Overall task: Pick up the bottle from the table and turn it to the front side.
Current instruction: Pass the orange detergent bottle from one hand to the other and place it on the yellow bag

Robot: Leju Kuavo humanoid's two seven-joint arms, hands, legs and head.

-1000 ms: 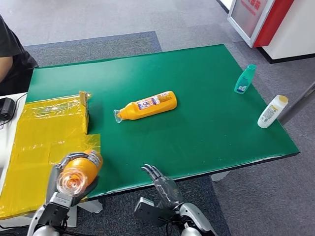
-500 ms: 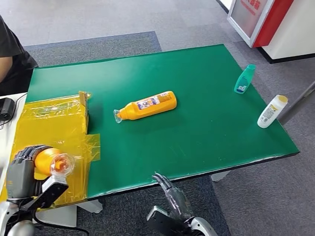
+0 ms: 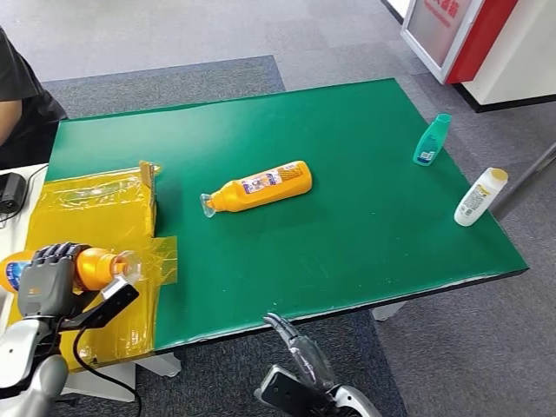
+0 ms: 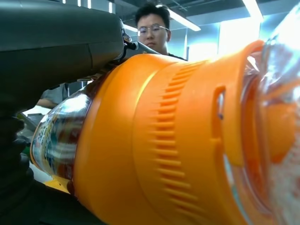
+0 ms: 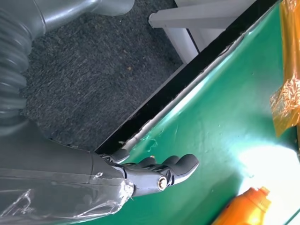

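Left hand [image 3: 44, 278] grips the orange plastic bottle with clear cap [image 3: 98, 266] sideways over the yellow plastic sheet [image 3: 92, 217] at the green table [image 3: 367, 226] left edge; right hand [image 3: 303, 352] empty, fingers loosely extended below the near edge.

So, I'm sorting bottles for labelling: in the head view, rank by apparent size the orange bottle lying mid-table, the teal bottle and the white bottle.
1. Orange bottle, clearly largest.
2. White bottle and teal bottle: look much alike, and the teal one lies farther from the camera, so unranked.
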